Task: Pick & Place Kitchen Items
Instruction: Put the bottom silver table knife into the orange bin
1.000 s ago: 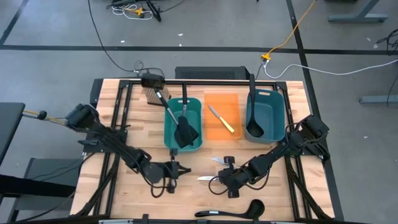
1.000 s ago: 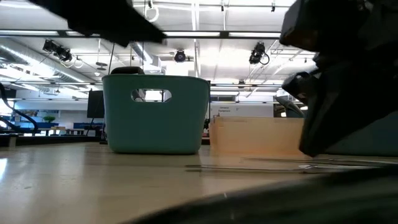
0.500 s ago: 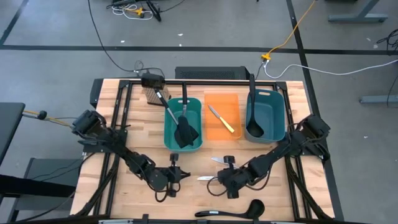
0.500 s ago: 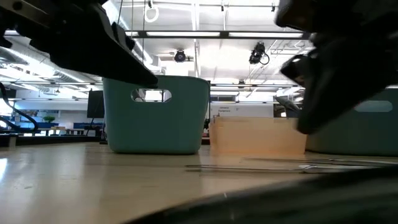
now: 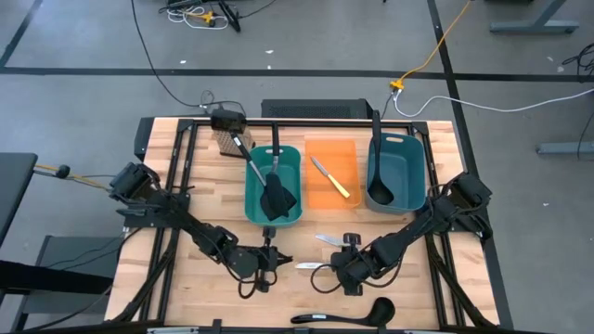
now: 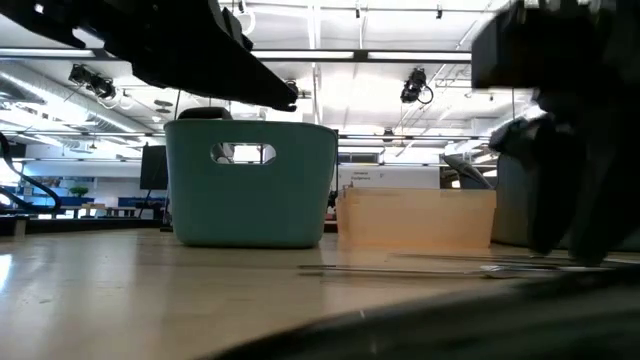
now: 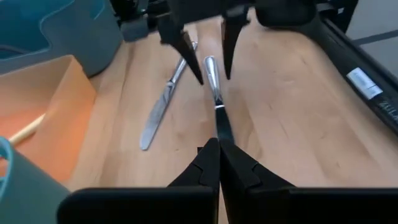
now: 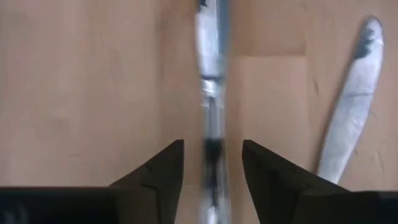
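Observation:
A small silver knife lies flat on the wooden table. My left gripper is shut, its tips well above the knife's left end. My right gripper is open and points steeply down, one finger on each side of the knife's right end without touching it. A second silver knife lies just beyond. A black ladle lies near the front edge. My left gripper's shut fingertips hover well above the end of the knife nearest to them, in line with its length. They do not touch it. The knife lies flat on the table.
At the far side stand three bins: a teal bin holding black spatulas, an orange bin with a yellow-handled knife, and a darker teal bin with a ladle. A brown block sits far left.
My left gripper has moved toward the table's right, to above the knife's left end, staying shut. My right gripper has tipped more steeply downward and opened, and its fingers now stand apart over the knife, which stays on the table.

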